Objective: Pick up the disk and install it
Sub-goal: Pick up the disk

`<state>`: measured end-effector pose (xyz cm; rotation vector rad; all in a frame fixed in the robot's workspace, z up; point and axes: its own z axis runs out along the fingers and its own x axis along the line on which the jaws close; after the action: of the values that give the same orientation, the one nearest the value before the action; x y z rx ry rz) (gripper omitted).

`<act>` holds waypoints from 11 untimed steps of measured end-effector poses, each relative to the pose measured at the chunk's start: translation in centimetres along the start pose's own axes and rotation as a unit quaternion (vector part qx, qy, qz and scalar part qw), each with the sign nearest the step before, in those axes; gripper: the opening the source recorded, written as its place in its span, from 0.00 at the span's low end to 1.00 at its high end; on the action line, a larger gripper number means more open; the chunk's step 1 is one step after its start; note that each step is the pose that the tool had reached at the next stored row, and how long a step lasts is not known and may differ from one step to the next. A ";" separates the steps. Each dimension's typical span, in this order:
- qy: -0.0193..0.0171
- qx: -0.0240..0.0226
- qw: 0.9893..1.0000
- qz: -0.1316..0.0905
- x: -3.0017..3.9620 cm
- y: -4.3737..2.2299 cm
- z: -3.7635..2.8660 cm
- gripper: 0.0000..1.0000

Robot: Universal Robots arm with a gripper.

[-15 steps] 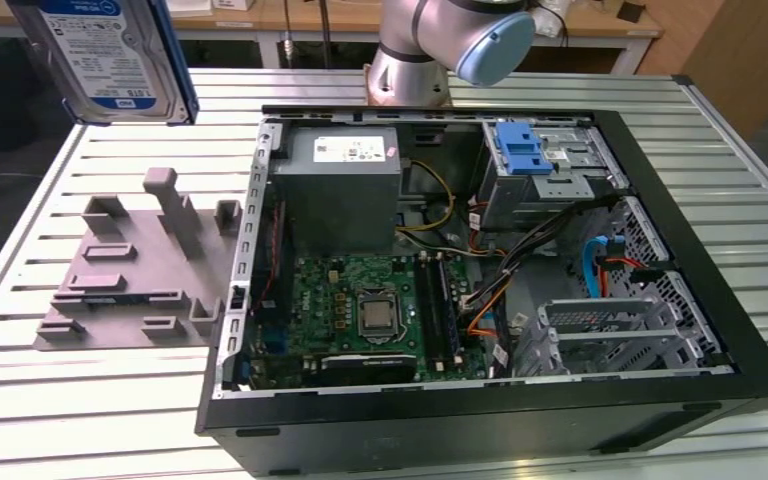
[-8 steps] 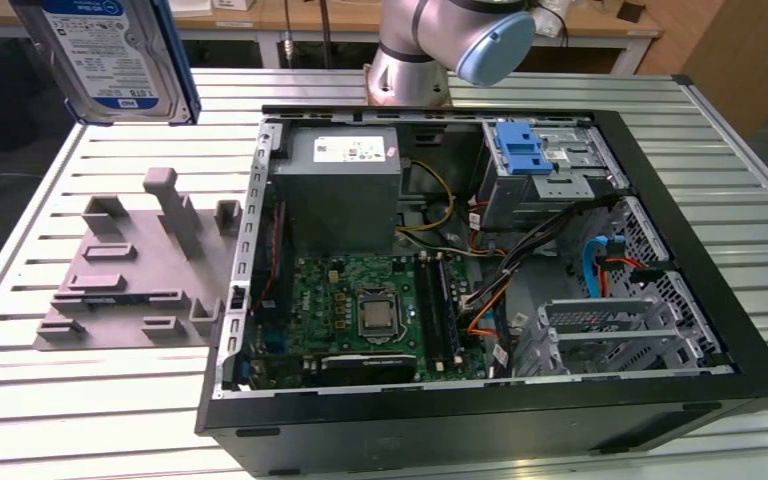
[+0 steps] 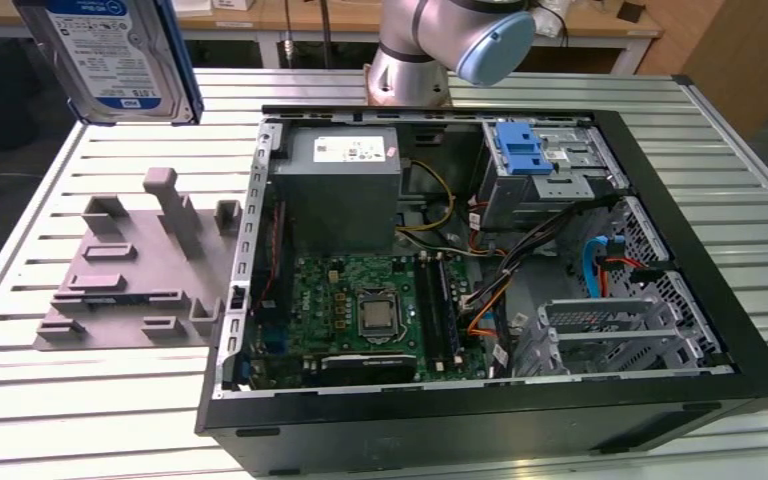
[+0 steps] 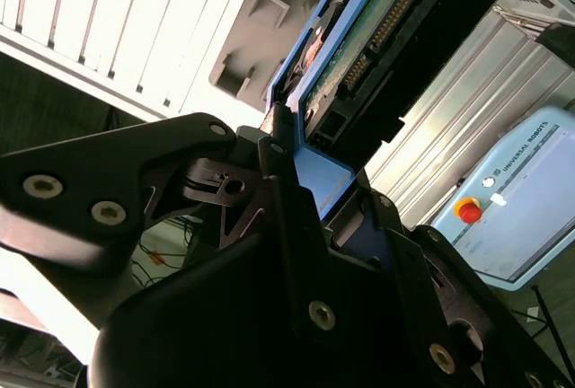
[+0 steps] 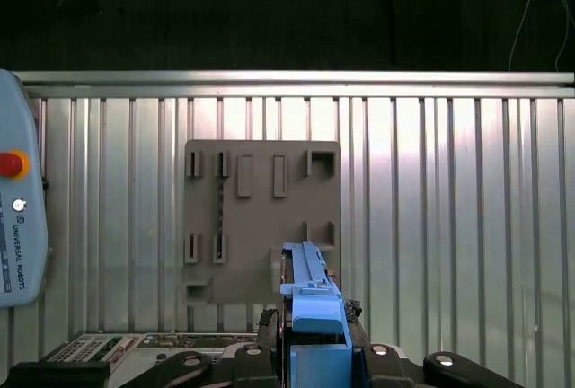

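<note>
My end effector (image 5: 313, 321) clamps the disk (image 3: 104, 50) by its edge, so it could twist loose above the counter (image 3: 77, 400)

Disk (image 3: 111, 58): grey, white-and-blue label, blue frame. Gripper (image 4: 314, 171): black. Worktop (image 3: 77, 400): white, ribbed stripes. Fixture plate (image 3: 124, 275): grey-brown. Motherboard (image 3: 357, 310): green. Computer case (image 3: 491, 425): black.

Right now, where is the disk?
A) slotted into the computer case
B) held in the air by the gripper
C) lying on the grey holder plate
B: the gripper is clamped on the blue frame of the disk, which hangs above the table, outside the computer case.
</note>
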<state>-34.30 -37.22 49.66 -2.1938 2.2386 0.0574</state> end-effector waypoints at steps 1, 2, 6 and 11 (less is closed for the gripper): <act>0.000 0.000 1.000 0.000 0.00 -0.03 0.00 0.36; 0.000 0.000 1.000 0.000 0.00 -0.07 0.00 0.36; 0.000 0.000 1.000 0.000 0.00 -0.20 0.00 0.36; 0.000 0.000 1.000 0.000 -0.01 -0.38 -0.01 0.36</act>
<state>-33.92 -37.22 49.66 -2.1939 2.2386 0.0574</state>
